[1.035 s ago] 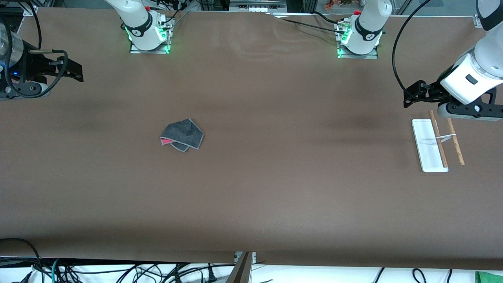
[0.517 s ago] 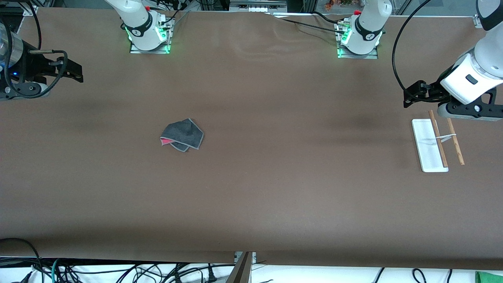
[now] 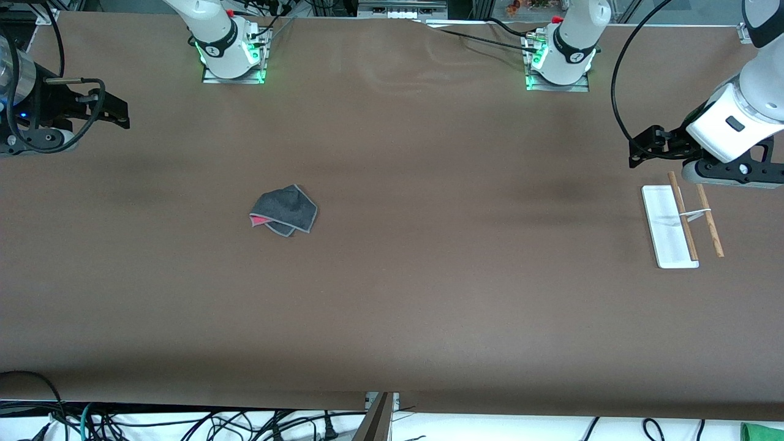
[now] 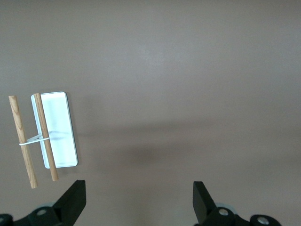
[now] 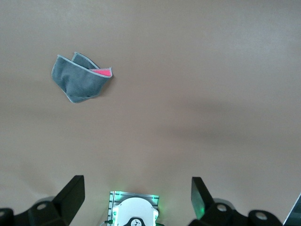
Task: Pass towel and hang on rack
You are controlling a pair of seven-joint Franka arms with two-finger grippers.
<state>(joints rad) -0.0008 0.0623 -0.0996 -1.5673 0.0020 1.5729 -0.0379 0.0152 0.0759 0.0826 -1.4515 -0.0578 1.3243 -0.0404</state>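
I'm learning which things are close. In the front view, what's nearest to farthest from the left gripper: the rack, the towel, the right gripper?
From the open left gripper:
1. White-based wooden-rod rack, just beside.
2. Small dark grey towel, toward the right arm's end.
3. Right gripper, at that end.

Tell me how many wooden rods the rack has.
2. Both rods of the rack lie side by side, joined by a white crosspiece: one rod over the white base, the other rod beside it.
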